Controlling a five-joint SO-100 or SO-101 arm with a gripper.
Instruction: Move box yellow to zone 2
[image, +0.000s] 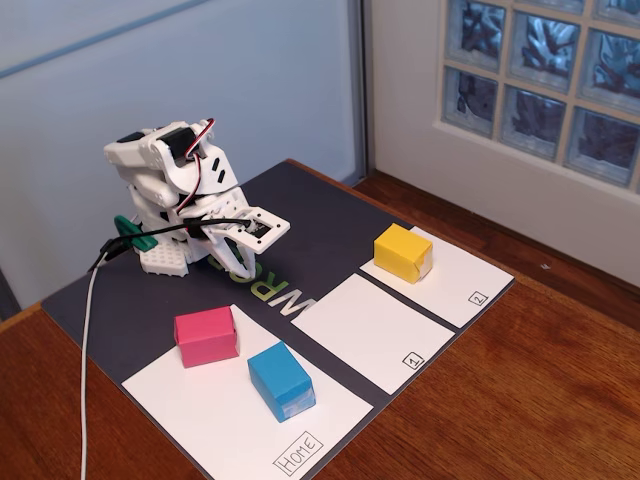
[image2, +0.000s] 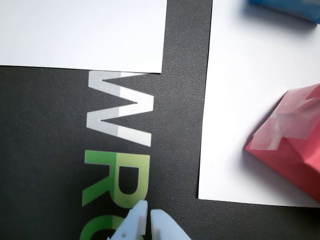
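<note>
In the fixed view the yellow box (image: 403, 252) stands on the far end of zone 2 (image: 460, 278), the white panel with a small boxed "2" at its near corner. The white arm is folded low at the back left of the dark mat, well away from the box. My gripper (image: 230, 263) points down at the mat's lettering. In the wrist view the gripper (image2: 149, 213) enters from the bottom edge, its two pale fingers almost touching, shut with nothing between them, over the green letters. The yellow box and zone 2 are out of the wrist view.
A pink box (image: 206, 336) and a blue box (image: 281, 381) stand on the "HOME" panel (image: 220, 425); the wrist view also shows the pink box (image2: 292, 145) at right. Panel "1" (image: 370, 330) lies between. A white cable (image: 88, 340) trails off the mat's left side.
</note>
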